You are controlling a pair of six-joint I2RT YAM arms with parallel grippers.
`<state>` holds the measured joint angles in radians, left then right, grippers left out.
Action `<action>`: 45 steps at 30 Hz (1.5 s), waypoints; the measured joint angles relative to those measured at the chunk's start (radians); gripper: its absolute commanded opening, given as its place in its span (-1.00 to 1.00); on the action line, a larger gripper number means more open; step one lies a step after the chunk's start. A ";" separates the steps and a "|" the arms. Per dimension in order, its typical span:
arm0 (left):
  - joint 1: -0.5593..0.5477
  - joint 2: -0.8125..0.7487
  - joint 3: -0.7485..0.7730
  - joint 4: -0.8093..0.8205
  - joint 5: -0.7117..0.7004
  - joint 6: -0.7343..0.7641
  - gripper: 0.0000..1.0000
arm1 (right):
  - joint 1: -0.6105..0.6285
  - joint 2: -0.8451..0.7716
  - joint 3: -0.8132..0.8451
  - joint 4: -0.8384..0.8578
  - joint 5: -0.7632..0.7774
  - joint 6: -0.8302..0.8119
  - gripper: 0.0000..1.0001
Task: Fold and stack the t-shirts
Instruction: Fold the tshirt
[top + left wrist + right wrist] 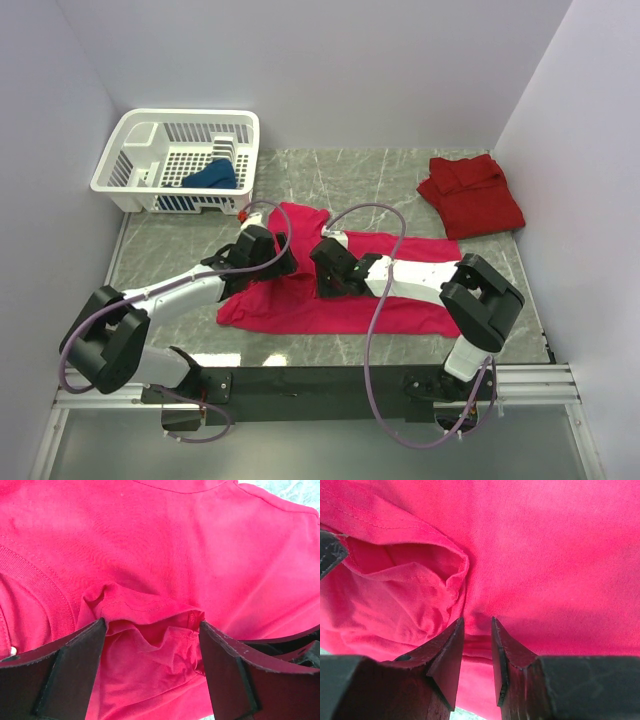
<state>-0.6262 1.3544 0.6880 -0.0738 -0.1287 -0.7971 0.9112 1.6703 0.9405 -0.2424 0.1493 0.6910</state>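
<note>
The grey marbled worktop (180, 240) stretches out ahead of my two bases. The magenta t-shirt (330, 310) is the biggest thing on it, spread out in the middle and toward six o'clock from above, with one part reaching up toward twelve. At ten o'clock the white lattice basket (175, 115) sits in the far corner of the worktop. At two o'clock, right next to the magenta t-shirt, the darker red t-shirt (470, 195) lies folded into a compact pile. The dark blue t-shirt (212, 177) is bunched up inside the basket, at its five o'clock side.

Both my arms reach in over the magenta t-shirt and meet close together near its middle. My left end effector (150, 665) is released: its two dark fingers (75, 670) stand wide apart on the cloth, and a raised, wrinkled ridge of the shirt lies between them without being squeezed. My right end effector (477, 645) is nearly clenched, its fingertips (452, 645) pressed down on the same shirt with only a narrow slit left between them. Pink cloth shows in that slit, but I cannot tell whether any of it is pinched. Just beside those tips, toward nine o'clock in the right wrist view, a small pouch of the cloth is puckered up
</note>
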 measured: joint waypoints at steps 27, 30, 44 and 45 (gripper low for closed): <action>-0.008 0.129 0.071 0.077 0.035 0.016 0.70 | 0.000 -0.020 -0.043 0.013 0.003 0.018 -0.28; -0.008 0.149 0.122 0.080 0.027 0.023 0.72 | 0.000 -0.045 -0.058 0.010 0.013 0.023 -0.28; 0.018 0.097 0.146 0.071 -0.035 0.077 0.77 | 0.000 -0.085 -0.057 0.013 0.027 0.020 -0.28; 0.029 0.076 0.127 0.063 -0.035 0.080 0.77 | 0.000 -0.084 -0.049 0.012 0.027 0.017 -0.28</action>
<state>-0.5968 1.4300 0.8150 -0.0113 -0.1635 -0.7174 0.9112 1.5864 0.8913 -0.2302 0.1764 0.7082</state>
